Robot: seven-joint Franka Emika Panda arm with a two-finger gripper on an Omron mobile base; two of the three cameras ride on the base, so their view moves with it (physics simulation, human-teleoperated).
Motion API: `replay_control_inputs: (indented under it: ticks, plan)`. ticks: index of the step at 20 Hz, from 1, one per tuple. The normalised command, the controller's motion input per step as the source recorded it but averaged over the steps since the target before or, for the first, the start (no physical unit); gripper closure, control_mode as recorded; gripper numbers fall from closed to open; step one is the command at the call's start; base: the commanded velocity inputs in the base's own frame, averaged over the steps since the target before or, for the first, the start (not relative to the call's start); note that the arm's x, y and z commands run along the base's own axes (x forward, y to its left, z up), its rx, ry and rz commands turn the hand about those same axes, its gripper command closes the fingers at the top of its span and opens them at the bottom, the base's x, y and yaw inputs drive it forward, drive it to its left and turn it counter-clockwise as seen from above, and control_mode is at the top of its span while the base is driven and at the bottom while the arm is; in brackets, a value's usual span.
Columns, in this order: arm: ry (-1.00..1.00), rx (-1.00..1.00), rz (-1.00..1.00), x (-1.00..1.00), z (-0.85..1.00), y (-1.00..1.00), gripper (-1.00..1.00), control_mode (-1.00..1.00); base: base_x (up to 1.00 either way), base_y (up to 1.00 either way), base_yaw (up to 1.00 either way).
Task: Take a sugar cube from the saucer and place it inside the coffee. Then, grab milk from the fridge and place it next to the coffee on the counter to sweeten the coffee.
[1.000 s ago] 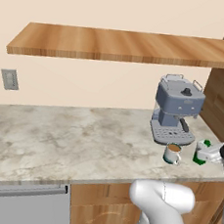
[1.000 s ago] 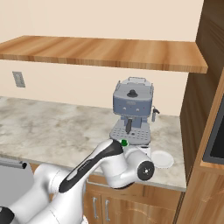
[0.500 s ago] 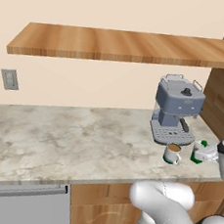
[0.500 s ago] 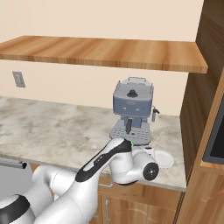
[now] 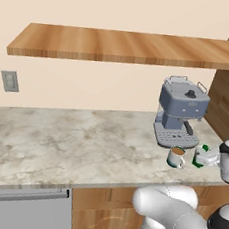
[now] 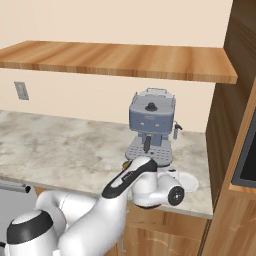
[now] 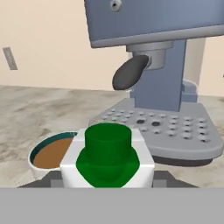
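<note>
Tool (image 7: 107, 180): set at a mid width and, as far as can be judged, closed on the milk (image 7: 107, 153). The carton's green cap and white shoulders are seen right betw. the dark tips at the near edge of the hand view. In the left base view the carton (image 5: 201, 155) is seen at the end of the white hand, low over the worktop (image 5: 73, 142). Whether its base is touching the stone can't be told.

The coffee (image 7: 52, 155) is seen just left of the carton, brown liquid showing; a narrow gap seems to be left betw. the two. No sugar cube can be made out in the mug or elsewhere. Beyond both, farther back, the grey-blue espresso machine (image 7: 166, 65) is stood w/ its drip tray close to the mug. The saucer (image 6: 187, 181) is seen at the right, near the worktop's front edge, partly hidden by the arm.

Handling, as judged: carton is light, w/ thin walls that would dent if squeezed hard, and smooth sides that could slip. It is best held at mid-height across two flat faces, not by the cap. It is tall and narrow, so easily tipped; it should be set flat before release and kept off the mug, as a knock could spill the coffee.
</note>
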Motion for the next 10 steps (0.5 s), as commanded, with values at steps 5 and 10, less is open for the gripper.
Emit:
replay_control_inputs:
  ticks: [5, 10]
  plan:
    - [0.00, 0.00, 0.02, 0.25, -0.23, -0.07, 1.00, -1.00, 0.00, 0.00, 0.00]
    - [0.00, 0.00, 0.03, 0.19, -0.25, -0.11, 1.00, -1.00, 0.00, 0.00, 0.00]
